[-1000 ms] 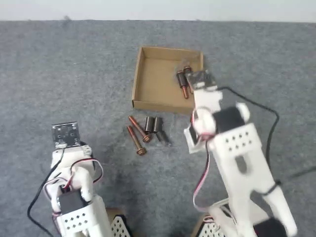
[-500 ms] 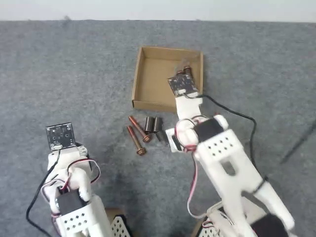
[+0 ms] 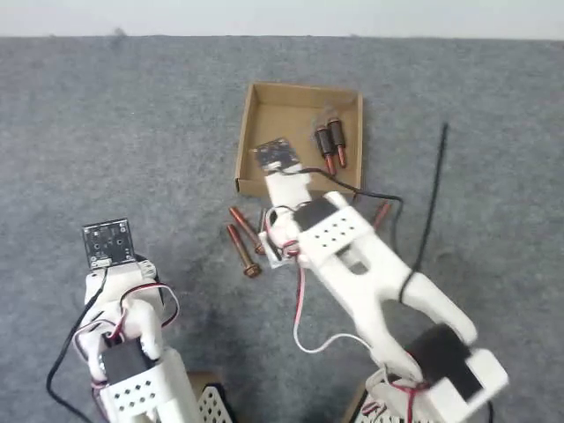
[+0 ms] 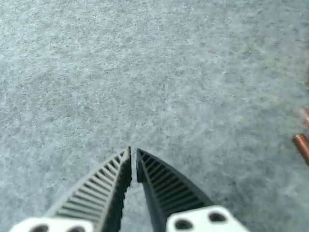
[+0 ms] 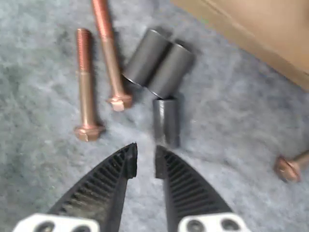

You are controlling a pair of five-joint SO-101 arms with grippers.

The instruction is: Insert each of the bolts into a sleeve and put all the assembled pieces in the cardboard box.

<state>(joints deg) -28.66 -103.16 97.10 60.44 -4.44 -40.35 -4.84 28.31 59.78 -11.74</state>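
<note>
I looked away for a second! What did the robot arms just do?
The right gripper swung left in front of the box to the loose sleeves and now hangs above them, open and empty. The left gripper barely shifted. The bolts, the sleeves and the two finished pieces in the box look unmoved.

The left hand, nearly closed, hangs over grey carpet, well apart from a bolt.
</note>
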